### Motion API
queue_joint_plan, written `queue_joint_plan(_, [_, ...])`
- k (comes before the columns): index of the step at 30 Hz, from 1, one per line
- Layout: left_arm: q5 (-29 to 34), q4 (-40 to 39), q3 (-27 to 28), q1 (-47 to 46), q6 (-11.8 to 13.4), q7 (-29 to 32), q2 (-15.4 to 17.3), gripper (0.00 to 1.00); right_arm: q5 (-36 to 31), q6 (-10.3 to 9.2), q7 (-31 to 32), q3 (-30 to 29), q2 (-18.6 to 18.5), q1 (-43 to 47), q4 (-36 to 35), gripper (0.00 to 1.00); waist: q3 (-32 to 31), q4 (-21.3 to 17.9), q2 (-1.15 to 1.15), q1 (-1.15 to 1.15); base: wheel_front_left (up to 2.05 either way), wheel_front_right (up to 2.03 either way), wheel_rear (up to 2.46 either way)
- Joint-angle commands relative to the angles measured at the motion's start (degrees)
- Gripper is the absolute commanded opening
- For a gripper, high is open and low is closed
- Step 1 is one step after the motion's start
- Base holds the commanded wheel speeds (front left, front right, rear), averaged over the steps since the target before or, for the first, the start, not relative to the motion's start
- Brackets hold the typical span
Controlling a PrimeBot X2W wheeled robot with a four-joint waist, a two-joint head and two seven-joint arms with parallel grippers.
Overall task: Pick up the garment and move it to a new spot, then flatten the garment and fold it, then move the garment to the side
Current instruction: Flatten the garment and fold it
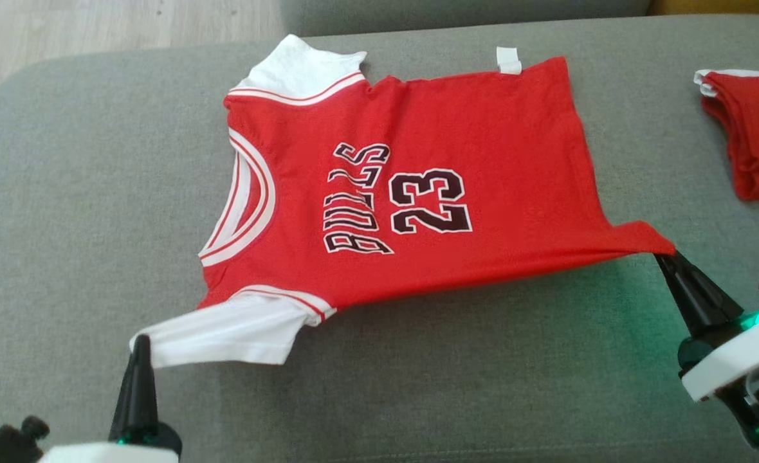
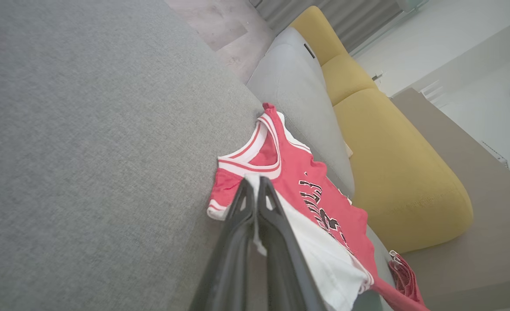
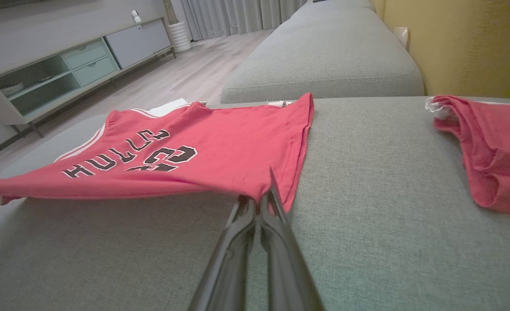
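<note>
Bulls jersey (image 1: 418, 193) stretched over the sofa cushion (image 1: 64, 193): left gripper (image 1: 140, 342) pinches its white sleeve (image 1: 225, 334), right gripper (image 1: 666, 258) its hem corner (image 1: 646, 243) (both lifted).

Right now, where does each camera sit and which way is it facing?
Head view: on the head, looking down at the red jersey spread on the grey cushion; left gripper lower left, right gripper lower right.
Left wrist view: along its own fingers, jaws shut on the white sleeve, facing a yellow sofa.
Right wrist view: low over the cushion, jaws shut on the hem corner, facing a TV cabinet.
Shared: all three show the jersey and a second red garment.
</note>
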Motion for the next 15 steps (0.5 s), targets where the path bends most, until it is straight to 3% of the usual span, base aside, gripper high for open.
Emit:
queue_joint_plan(1, [0.5, -2.2, 2.0, -3.8, 0.7, -0.2, 0.0, 0.00, -0.8, -0.10, 0.3, -1.4, -1.2, -0.4, -1.3, 0.00, 0.7, 0.0, 0.00, 0.01, 0.00, 0.00, 0.00])
queue_joint_plan(9, [2.9, 3.3, -0.3, -17.1, 1.9, 1.1, -0.3, 0.00, -2.8, -0.10, 4.1, -3.0, 2.0, -4.7, 1.5, 0.00, 5.5, 1.1, 0.00, 0.01, 0.00, 0.00, 0.00])
queue_joint_plan(15, [4.6, 11.1, -1.8, -28.0, 1.2, 1.7, 0.0, 0.00, -3.6, -0.10, 5.3, -1.9, 2.6, -10.3, 4.6, 0.00, 8.8, 1.9, 0.00, 0.01, 0.00, 0.00, 0.00])
